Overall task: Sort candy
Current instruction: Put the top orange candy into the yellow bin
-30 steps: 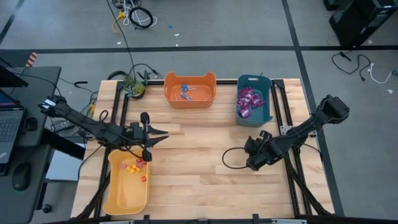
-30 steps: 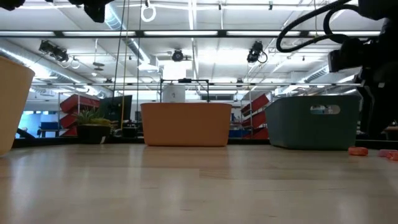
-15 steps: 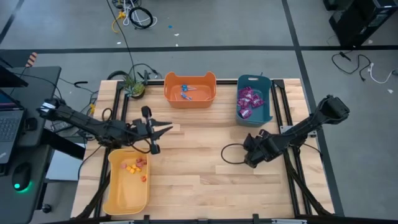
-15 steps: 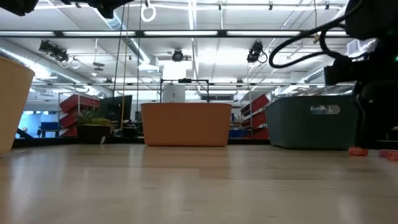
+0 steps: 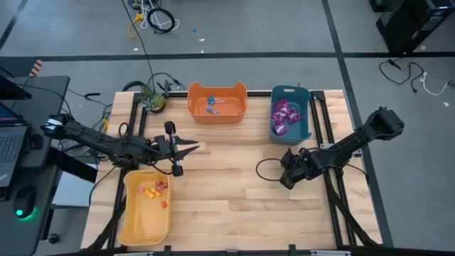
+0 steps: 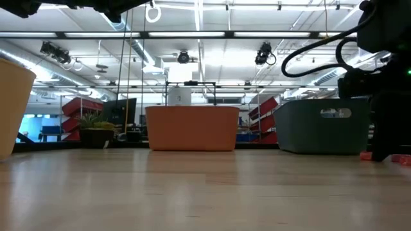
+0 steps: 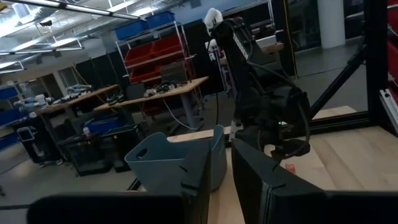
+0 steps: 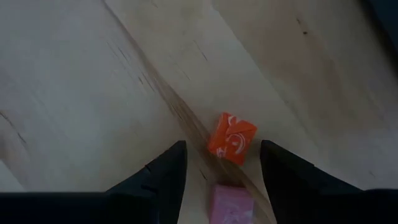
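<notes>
- Right gripper (image 8: pixel 221 165) low over the table (image 5: pixel 227 206), in front of the teal bin (image 5: pixel 290 121); fingers about half open, holding nothing.
- Between its fingers: one orange candy (image 8: pixel 232 138) and one pink candy (image 8: pixel 229 206), lying on the wood.
- Left gripper (image 5: pixel 186 151) raised beside the teal bin's far-side neighbour, near the yellow bin (image 5: pixel 146 208); narrow gap between fingers, nothing visibly held.
- Purple packets (image 5: pixel 283 116) in the teal bin; blue lollipops (image 5: pixel 212 105) in the orange bin (image 5: pixel 217 102); small pieces (image 5: pixel 155 192) in the yellow bin.

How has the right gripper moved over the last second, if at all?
Yes. The right gripper has lowered slightly, toward the table.
</notes>
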